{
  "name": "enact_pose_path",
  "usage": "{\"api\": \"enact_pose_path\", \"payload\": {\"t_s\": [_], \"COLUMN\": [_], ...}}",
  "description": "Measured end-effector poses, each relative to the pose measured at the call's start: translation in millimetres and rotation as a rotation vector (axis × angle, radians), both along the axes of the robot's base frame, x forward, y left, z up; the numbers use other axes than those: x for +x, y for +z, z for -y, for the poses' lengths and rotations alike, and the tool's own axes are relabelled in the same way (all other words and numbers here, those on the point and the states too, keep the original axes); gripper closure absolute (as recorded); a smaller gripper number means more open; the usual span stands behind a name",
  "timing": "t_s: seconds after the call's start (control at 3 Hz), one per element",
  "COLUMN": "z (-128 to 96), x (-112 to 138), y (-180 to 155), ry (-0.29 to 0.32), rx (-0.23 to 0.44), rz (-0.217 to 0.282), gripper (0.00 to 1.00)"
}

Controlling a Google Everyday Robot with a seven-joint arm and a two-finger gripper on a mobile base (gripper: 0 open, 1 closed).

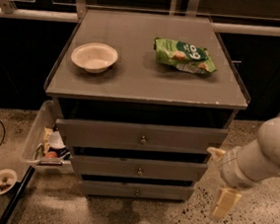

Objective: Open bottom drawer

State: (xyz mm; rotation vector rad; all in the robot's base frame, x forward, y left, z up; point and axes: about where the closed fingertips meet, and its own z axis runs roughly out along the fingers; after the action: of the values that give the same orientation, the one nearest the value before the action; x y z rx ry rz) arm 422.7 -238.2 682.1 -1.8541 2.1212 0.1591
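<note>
Here, hand (216, 183) right of bottom drawer (113, 187); bin (35, 134) left.

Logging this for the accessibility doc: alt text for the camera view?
The robot's gripper hangs beside the right side of a grey three-drawer cabinet, not touching the bottom drawer or its small round knob. A white bowl and a green snack bag sit on the cabinet top.

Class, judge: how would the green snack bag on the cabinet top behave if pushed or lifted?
The green snack bag looks crinkled and puffy, so probably light and floppy; lying flat, it should slide, not roll. The claw hangs beside the bottom drawer.
</note>
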Motion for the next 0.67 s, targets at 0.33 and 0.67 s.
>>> {"api": "enact_pose_path", "payload": {"t_s": [0.33, 0.67], "z": [-4, -9], "x": [-1, 0], "y": [-85, -150], "ry": [-0.008, 0.009], "rx": [0.040, 0.090], "rz": [-0.064, -0.064], "gripper": [0.00, 0.00]}}
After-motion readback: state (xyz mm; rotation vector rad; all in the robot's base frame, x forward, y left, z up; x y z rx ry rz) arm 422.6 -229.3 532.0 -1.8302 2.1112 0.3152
